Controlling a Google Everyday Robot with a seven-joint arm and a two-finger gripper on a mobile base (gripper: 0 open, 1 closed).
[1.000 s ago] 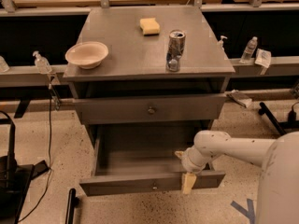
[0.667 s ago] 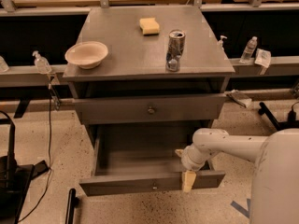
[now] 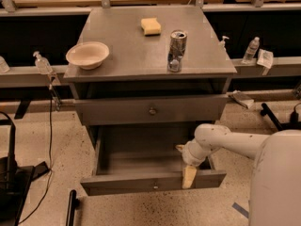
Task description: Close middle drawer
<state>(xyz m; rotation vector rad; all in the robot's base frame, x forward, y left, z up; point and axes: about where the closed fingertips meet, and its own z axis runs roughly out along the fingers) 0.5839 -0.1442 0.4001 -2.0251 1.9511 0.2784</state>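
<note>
The middle drawer [image 3: 123,184] is seen pulled well out of the grey cabinet [image 3: 136,55], below the top drawer [image 3: 117,111], and the gripper [image 3: 188,176] is held against the right part of its front panel, its fingers apart.

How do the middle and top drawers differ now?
The middle drawer is pulled far out, tray exposed; the top drawer shows only its front. The middle drawer's front is shorter than the top drawer's. The gripper is at the middle drawer's front, right of centre. Both grey, centre knob.
</note>
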